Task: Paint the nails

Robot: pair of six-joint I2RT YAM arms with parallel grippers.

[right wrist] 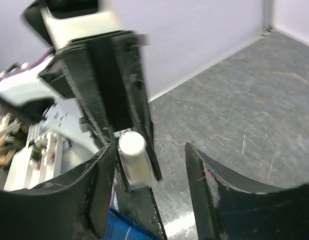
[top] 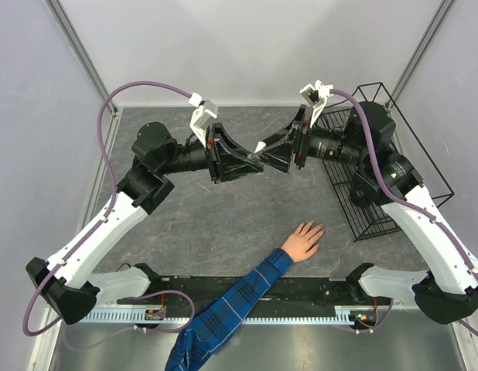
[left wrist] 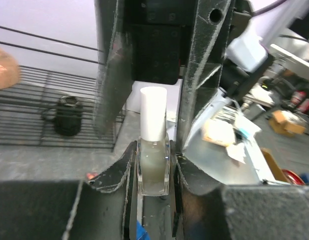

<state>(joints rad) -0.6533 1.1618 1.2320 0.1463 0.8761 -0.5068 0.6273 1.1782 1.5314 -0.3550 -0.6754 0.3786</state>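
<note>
The nails [top: 312, 226], too small to make out, tip one human hand [top: 303, 240] lying flat on the table [top: 223, 224]. Beyond that hand, raised, we see one polish bottle [left wrist: 153, 170] clenched in the left gripper [top: 245, 160]. Its white cap [left wrist: 153, 119] points lengthwise into the right gripper [right wrist: 148, 152], whose released jaws straddle it.

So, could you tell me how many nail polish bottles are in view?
1: a white-capped bottle clamped in the left gripper above the table; others may be hidden.
</note>
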